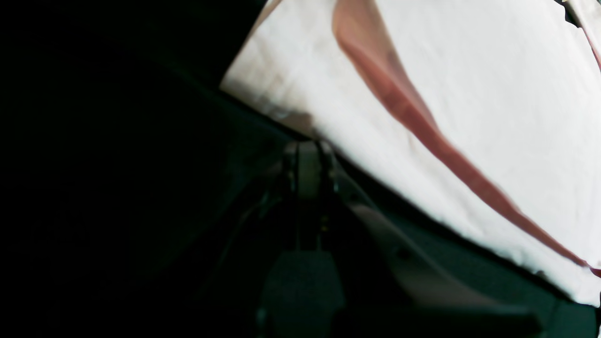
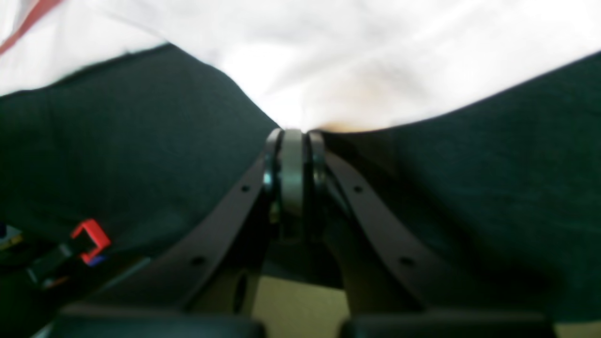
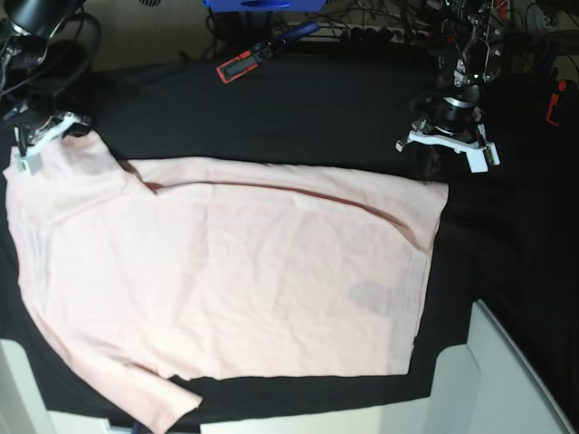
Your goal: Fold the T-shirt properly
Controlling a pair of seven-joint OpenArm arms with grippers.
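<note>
The pale pink T-shirt (image 3: 235, 280) lies spread, plain side up, on the black table cloth (image 3: 317, 117). A long crease runs under its far edge. My left gripper (image 3: 437, 172) sits at the shirt's far right corner. In the left wrist view it (image 1: 307, 143) is shut, tips at the edge of the T-shirt (image 1: 469, 94). My right gripper (image 3: 41, 145) is at the far left corner. In the right wrist view it (image 2: 293, 134) is shut, and the T-shirt (image 2: 352, 56) bunches into a pinch between its tips.
A red and black tool (image 3: 240, 63) and a blue box (image 3: 262, 4) lie at the table's far edge. A white board (image 3: 498, 380) stands at the near right. A red clip (image 2: 89, 239) lies on the cloth beside my left gripper.
</note>
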